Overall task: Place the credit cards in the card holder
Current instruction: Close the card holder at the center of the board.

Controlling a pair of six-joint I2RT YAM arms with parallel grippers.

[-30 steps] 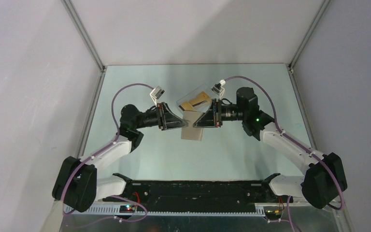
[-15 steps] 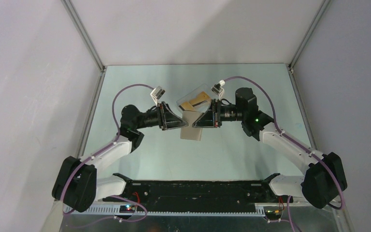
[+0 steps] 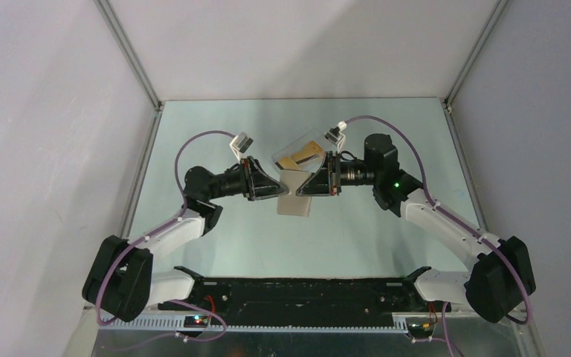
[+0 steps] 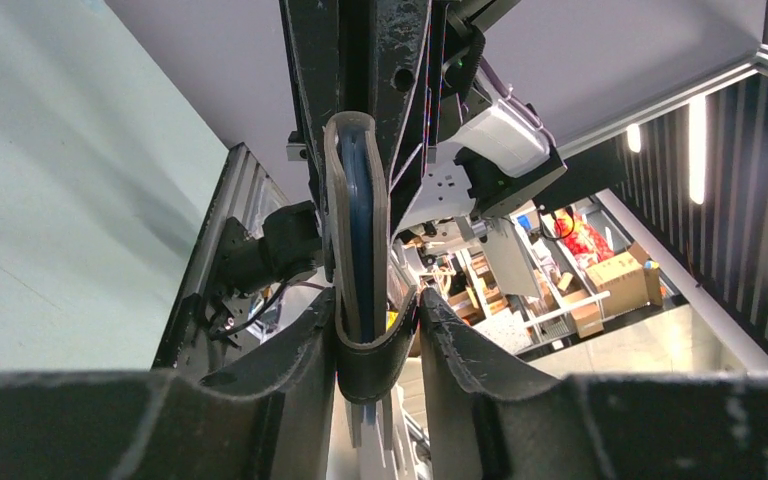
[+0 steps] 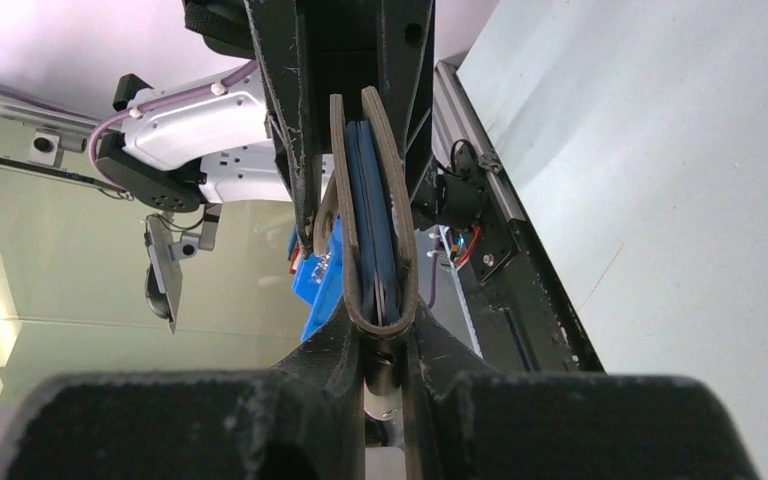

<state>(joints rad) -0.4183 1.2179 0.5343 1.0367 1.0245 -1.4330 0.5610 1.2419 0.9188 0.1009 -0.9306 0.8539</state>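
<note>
Inward, my left elbow is drifting a little, while my left pincer (image 3: 273, 189) is part open around one edge of the folded card holder (image 3: 294, 201) and my right pincer is pinching the opposite edge, probably steadying it for opening, credit cards (image 3: 302, 155) lying just beyond.

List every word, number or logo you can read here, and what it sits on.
None can be read.
The credit cards are too small in the top view for any print to show.
The card holder shows no lettering.
The cardboard box in the background is too blurred.
</note>
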